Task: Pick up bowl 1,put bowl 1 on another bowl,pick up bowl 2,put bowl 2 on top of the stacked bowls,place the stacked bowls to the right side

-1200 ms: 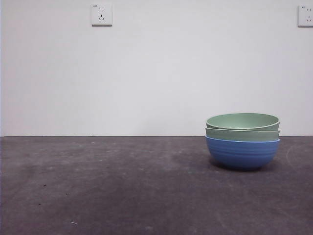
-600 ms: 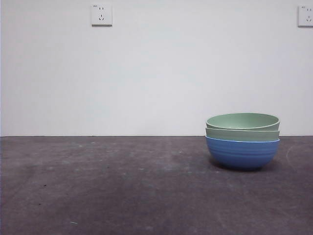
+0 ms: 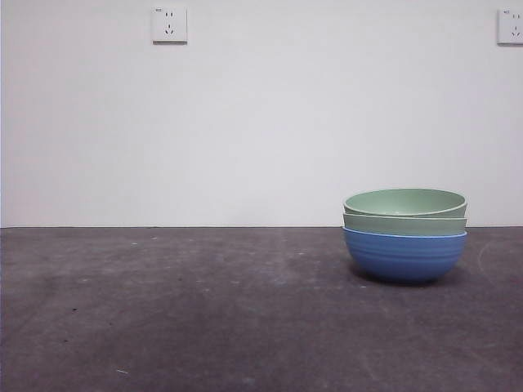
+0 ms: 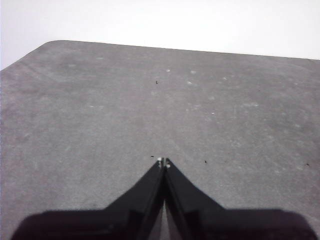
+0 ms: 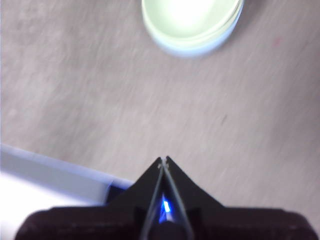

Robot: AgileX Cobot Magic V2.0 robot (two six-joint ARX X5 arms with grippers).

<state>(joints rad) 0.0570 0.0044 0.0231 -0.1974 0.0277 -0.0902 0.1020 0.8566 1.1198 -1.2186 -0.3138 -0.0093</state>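
The stacked bowls (image 3: 404, 235) stand on the right part of the table: a ribbed blue bowl (image 3: 404, 255) at the bottom and two pale green bowls (image 3: 404, 212) nested in it. From above, the right wrist view shows the stacked bowls (image 5: 192, 22) well ahead of my right gripper (image 5: 163, 160), which is shut with nothing in it and hangs over bare table, apart from them. My left gripper (image 4: 163, 161) is shut too, empty, above bare table with no bowl in its view. Neither arm appears in the front view.
A grey table (image 3: 204, 310) runs back to a white wall (image 3: 261, 122) with two sockets (image 3: 169, 24). The table's edge (image 5: 55, 167) lies near my right gripper in the right wrist view.
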